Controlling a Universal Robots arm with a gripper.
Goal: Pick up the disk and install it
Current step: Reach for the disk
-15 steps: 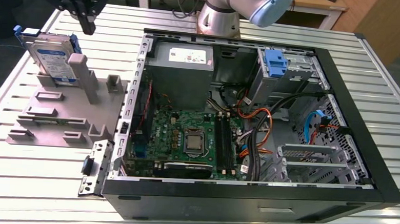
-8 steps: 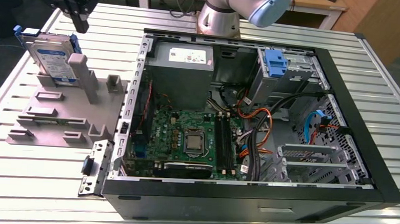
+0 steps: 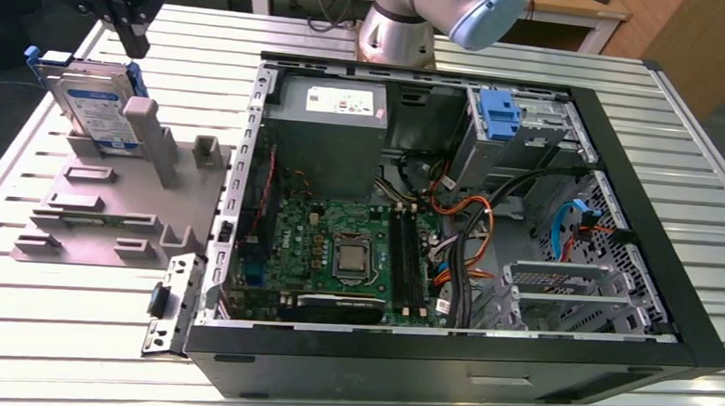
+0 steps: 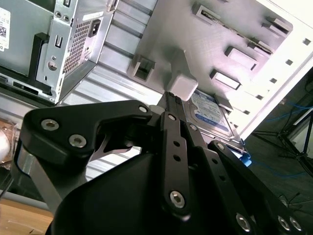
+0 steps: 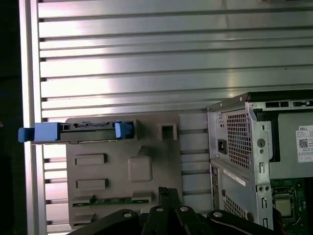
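Disk stands on edge in a grey fixture at the exterior view's left, slotted so that its top edge is free for grasping. Its long axis seems upright, with the label facing the camera. Just above it hangs the gripper, clenched on nothing. To the right lies the computer case, open to receive the disk.

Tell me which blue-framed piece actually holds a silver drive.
The disk, standing on edge in the grey fixture outside the computer case. The blue clip inside the case shows just blue plastic.
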